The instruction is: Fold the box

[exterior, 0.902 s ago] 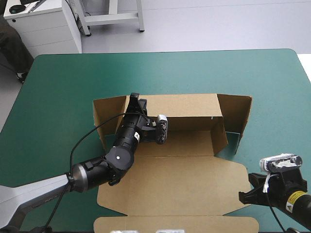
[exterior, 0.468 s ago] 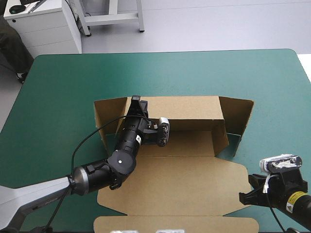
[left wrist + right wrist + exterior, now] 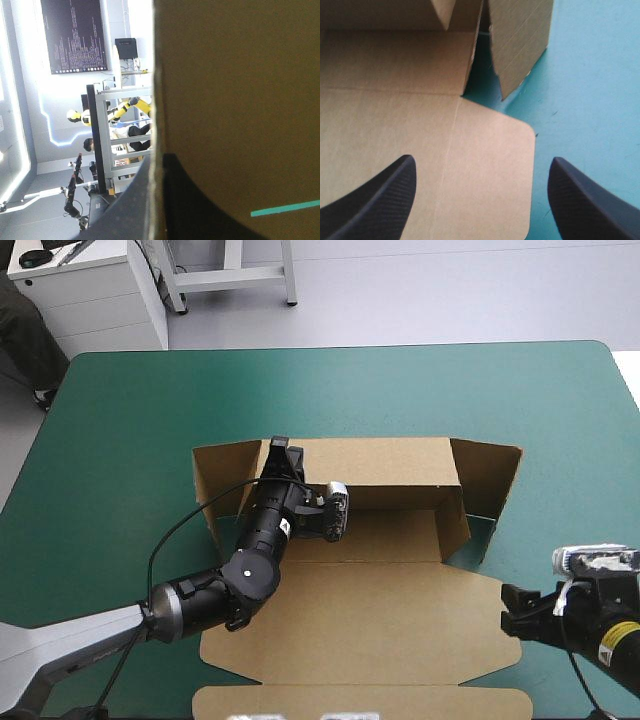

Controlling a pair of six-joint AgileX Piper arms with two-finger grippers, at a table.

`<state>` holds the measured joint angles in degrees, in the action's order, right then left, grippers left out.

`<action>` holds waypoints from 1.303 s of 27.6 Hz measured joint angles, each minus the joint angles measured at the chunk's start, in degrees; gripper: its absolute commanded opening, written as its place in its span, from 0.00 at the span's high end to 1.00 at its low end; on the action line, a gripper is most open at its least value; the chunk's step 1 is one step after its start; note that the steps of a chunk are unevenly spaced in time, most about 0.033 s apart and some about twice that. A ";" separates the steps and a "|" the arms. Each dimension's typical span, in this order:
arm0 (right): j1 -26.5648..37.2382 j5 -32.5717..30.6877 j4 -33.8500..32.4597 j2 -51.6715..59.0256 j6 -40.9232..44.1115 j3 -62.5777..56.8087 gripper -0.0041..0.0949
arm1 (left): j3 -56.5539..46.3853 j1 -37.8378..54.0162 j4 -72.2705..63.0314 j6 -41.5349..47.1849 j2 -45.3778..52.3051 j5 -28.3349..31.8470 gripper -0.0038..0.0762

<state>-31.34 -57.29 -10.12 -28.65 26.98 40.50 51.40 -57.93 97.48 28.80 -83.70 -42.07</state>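
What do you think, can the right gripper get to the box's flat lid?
Probably yes. The right gripper is open, and the lid lies flat just ahead of it, its rounded corner nearest, with nothing on it or in the way.

So the box (image 3: 300, 625) is a brown cut sheet of board, about half set up, sitting around the middle of the teal-green bench (image 3: 400, 390) and reaching toward its near edge. Its far wall (image 3: 375, 458) stands upright, with the tray floor (image 3: 395, 535) in front of it. At the right end one side wall (image 3: 455, 515) stands up and an outer flap (image 3: 490, 480) splays outward just beside it, with a wedge of bench showing between them. The left-end flap (image 3: 220, 475) is raised too, angled outward a bit. The lid (image 3: 390, 620) lies flat on the near side, corners rounded, and its tuck strip (image 3: 360, 702) lies flat as well, right at the front.
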 measured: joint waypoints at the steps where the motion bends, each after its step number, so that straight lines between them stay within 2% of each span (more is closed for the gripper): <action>1: 0.00 -0.41 -1.31 -0.94 0.76 1.78 0.24 | 0.00 0.00 0.00 0.00 0.00 0.00 0.96; 8: 0.00 -4.10 -12.98 -11.08 4.12 18.34 0.24 | 0.00 0.00 0.00 0.00 0.00 -0.15 0.96; 11: 0.00 -5.12 -15.94 -16.36 4.22 25.91 0.24 | 0.00 0.00 0.00 0.00 0.00 -0.15 0.96; 17: 0.00 -7.16 -18.01 -27.63 2.28 41.19 0.24 | -0.04 0.00 0.00 0.05 0.00 -0.26 0.96; 22: 1.48 -12.41 -17.29 -39.07 -3.26 56.44 0.25 | -0.04 0.00 0.00 0.05 0.00 -0.32 0.96; 26: 8.70 -14.19 -8.67 -47.76 -10.39 67.82 0.25 | -0.04 0.00 0.00 0.05 0.00 -0.38 0.96; 30: 20.00 -14.19 5.74 -55.39 -17.51 75.64 0.25 | -0.04 0.00 0.00 0.05 0.00 -0.43 0.96; 31: 24.63 -14.14 11.64 -58.96 -19.81 77.56 0.25 | -0.04 0.00 0.00 0.05 0.00 -0.49 0.96; 33: 29.17 -14.14 17.14 -63.96 -22.18 78.17 0.25 | -0.04 0.00 0.00 0.05 0.00 -0.55 0.96; 36: 32.94 -14.09 20.94 -70.72 -25.09 78.17 0.25 | -0.04 0.00 -0.05 0.05 0.00 -0.66 0.96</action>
<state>1.60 -71.38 10.82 -99.37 1.89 118.67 51.36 -57.93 97.43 28.85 -83.70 -42.73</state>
